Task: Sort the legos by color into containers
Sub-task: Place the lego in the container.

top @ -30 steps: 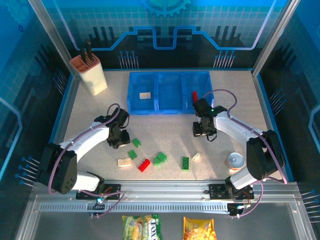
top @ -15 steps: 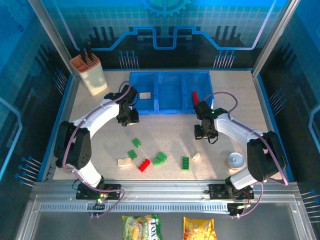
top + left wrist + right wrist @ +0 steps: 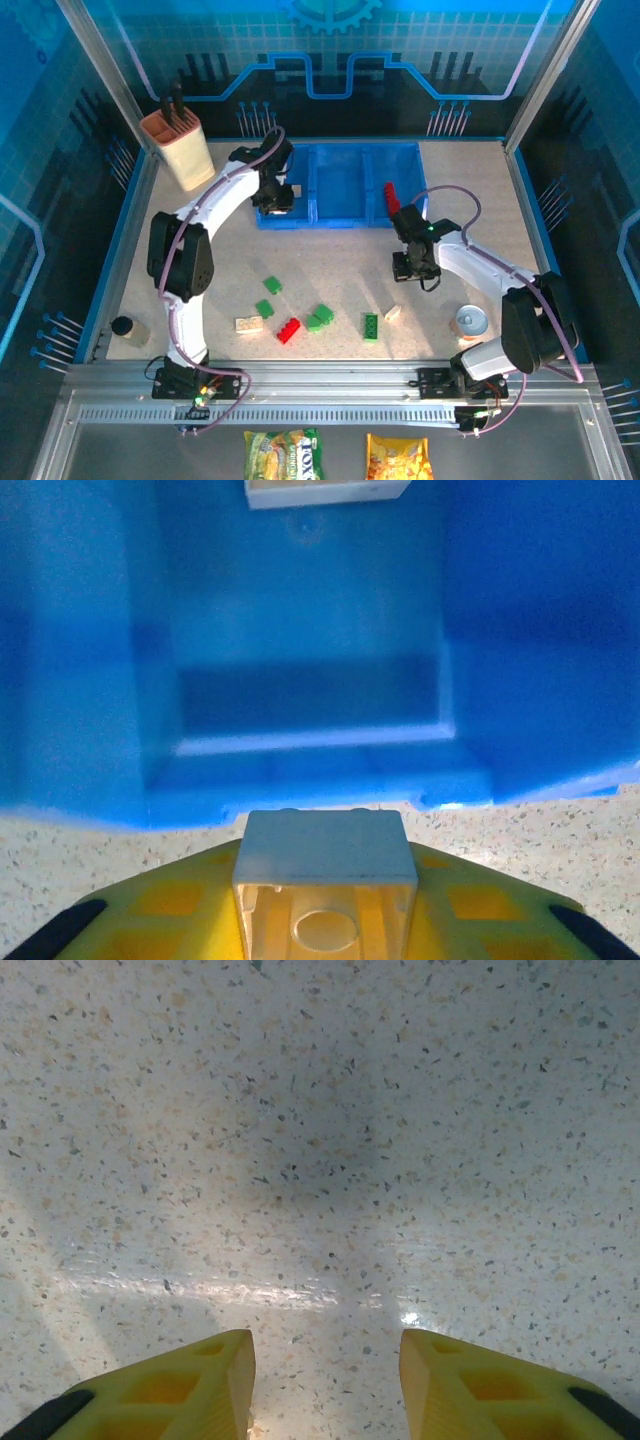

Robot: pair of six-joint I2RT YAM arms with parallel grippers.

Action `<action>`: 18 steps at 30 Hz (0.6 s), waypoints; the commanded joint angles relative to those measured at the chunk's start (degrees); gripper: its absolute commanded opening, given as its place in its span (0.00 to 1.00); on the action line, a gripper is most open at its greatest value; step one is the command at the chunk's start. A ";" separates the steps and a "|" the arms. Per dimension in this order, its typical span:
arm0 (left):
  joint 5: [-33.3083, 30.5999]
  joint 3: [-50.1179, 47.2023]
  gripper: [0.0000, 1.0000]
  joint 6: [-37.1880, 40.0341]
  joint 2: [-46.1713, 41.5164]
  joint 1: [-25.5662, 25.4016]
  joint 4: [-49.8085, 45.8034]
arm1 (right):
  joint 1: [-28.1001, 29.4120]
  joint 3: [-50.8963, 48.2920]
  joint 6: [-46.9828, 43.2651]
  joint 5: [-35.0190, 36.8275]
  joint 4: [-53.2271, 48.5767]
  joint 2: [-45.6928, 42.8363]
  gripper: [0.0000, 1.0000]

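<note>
Item: cream brick [image 3: 325, 875], hollow underside turned to my wrist camera.
Keeper: my left claw [image 3: 275, 196], jaws narrow and clamped on the brick.
Position in claw: centred at the fingertips, square between the pads, nothing hanging to either side.
Destination: left bin [image 3: 300, 740] of the containers [image 3: 340, 216], its mouth straight ahead of the brick; a second cream brick [image 3: 325, 490] lies on its floor at the far end.
Hazard, short drop: speckled desk [image 3: 560, 830] shows beside the brick at the bin's near wall; released short of that wall, the brick would land outside, I judge.
Hazard, bounce: light plastic dropped from height onto the hard floor may hop out.
Hazard, contact: lowering at the near wall could knock my fingertips on it and shove the tray.
Right claw [image 3: 325, 1360]: jaws part open, empty, over bare desk.
Remaining stock: loose legos [image 3: 320, 317], green, red and cream, on the desk between my arms.
</note>
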 commanded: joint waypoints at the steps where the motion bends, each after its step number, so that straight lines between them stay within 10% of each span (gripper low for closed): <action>1: -0.64 5.93 0.37 3.75 4.51 -0.23 -5.13 | 0.47 -0.88 0.56 1.31 -1.93 -1.56 0.44; 18: -1.40 21.02 0.37 6.05 20.29 0.55 -4.71 | 0.43 -0.65 -0.29 1.70 -3.09 -1.58 0.44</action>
